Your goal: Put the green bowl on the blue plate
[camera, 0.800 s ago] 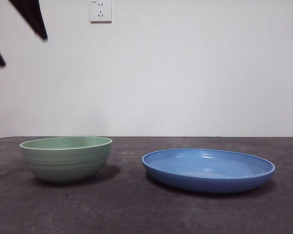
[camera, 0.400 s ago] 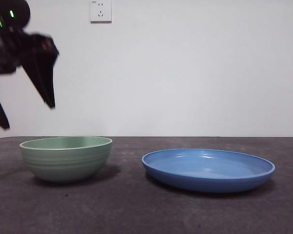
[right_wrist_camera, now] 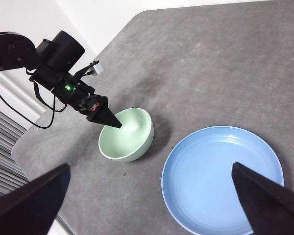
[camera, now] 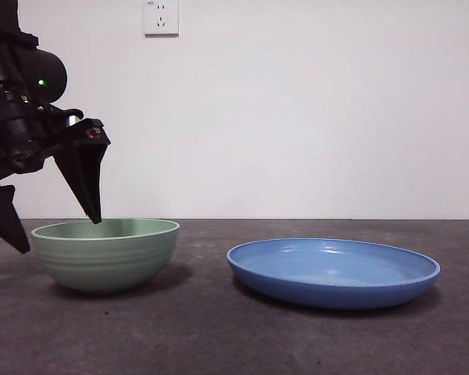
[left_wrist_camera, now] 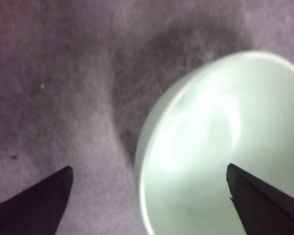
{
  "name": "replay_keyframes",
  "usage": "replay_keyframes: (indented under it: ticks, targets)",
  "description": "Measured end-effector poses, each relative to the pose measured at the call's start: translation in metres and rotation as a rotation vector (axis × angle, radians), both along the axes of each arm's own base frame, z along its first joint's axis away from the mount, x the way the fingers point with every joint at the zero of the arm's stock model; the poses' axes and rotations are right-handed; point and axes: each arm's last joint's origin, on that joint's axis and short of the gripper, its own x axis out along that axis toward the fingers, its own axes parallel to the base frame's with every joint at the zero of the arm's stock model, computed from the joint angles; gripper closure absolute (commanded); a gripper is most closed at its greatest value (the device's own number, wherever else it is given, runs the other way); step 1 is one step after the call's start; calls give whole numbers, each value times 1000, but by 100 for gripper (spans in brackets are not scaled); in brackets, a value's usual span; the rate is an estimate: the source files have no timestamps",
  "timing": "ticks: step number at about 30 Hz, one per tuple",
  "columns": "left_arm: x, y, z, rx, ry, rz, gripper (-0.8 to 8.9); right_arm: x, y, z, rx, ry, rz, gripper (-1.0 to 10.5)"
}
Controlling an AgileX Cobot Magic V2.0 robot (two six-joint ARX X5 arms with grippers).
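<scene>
On the dark grey table (camera: 219,344) stood the green bowl (camera: 105,254), upright, toward the left side in the front view, and the blue plate (camera: 333,272) lay flat well apart from it on the right, with bare tabletop between them. The wrist views looked down into the bowl and showed only its pale glossy inside, with a bright sheen and nothing in it. The plate's shallow blue floor likewise held nothing.

Over the bowl's left edge hung the left gripper (camera: 53,226), its jaws spread wide. One black jaw pointed down with its tip at about rim level over the bowl's opening, and the other hung outside the bowl's wall, near the picture's edge. In the left wrist view one jaw lay over the bowl's inside and the other over the table, with the rim between them. Whether either jaw touched the bowl could not be told. The right wrist view, from high above, showed that same arm reaching over the bowl (right_wrist_camera: 126,134) while the plate (right_wrist_camera: 222,179) lay beside it. The right gripper (right_wrist_camera: 157,196) hovered high over both, jaws wide apart, holding nothing.

Behind the table rose a plain white wall (camera: 313,109) with a white socket plate (camera: 161,17) near its top. No writing could be read.
</scene>
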Motion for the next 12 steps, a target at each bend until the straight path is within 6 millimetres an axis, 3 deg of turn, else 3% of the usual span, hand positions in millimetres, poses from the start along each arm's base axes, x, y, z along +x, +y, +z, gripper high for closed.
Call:
replay_keyframes:
  ticks: [5,12]
  targets:
    - [1,0,0,-4,1,19,510,0,0,0,0,0,0,402]
    - [-2,0,0,1,31,20,517,0,0,0,-2,-3,1,402]
